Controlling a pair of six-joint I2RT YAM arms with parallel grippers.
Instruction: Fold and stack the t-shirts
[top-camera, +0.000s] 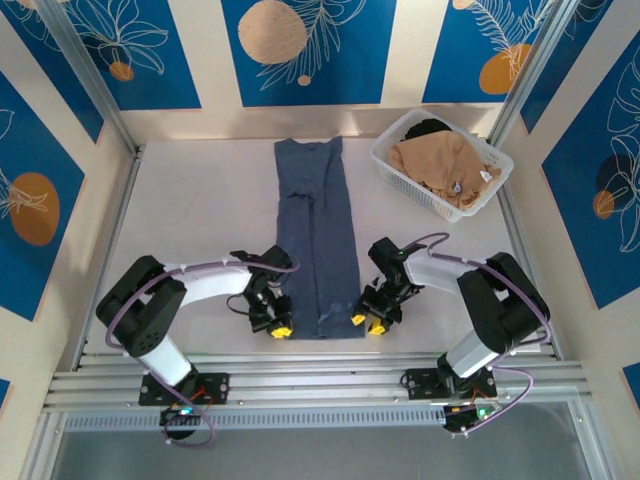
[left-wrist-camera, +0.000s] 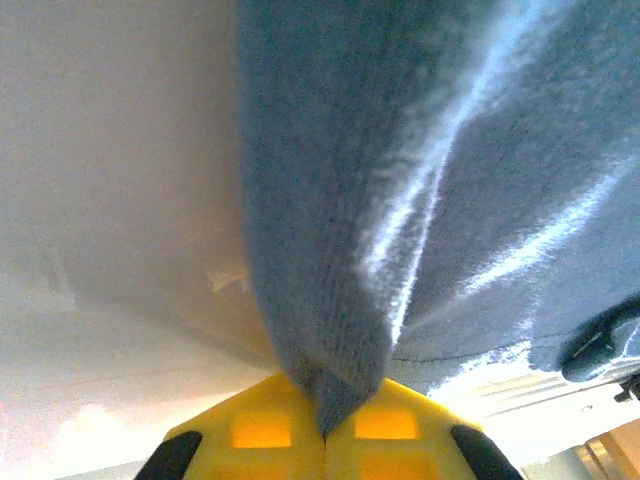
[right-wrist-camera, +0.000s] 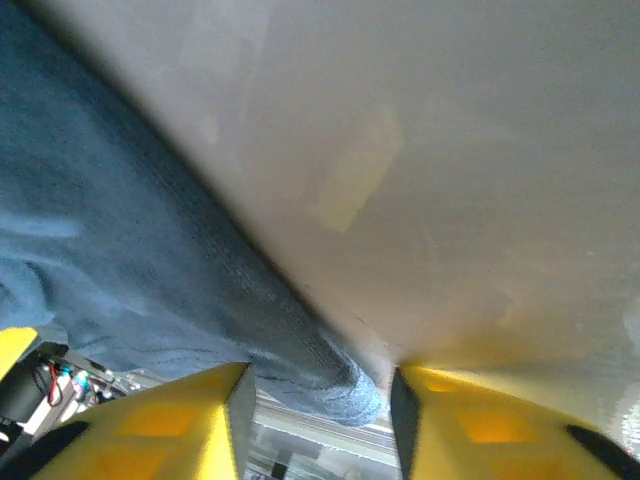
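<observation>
Two grippers sit at the near corners of your slate-blue t-shirt (top-camera: 315, 235).
You see that shirt lying as a long narrow strip down the middle of the table (top-camera: 200, 220), far to near. Your left gripper (top-camera: 282, 328) has its yellow fingers (left-wrist-camera: 262, 432) pressed together on the near left corner, cloth pinched between them. Your right gripper (top-camera: 366, 323) stands partly open, the near right corner lying in the gap, not clamped. Your tan-beige t-shirt (top-camera: 440, 165) lies crumpled in the white basket (top-camera: 398, 178), far right.
</observation>
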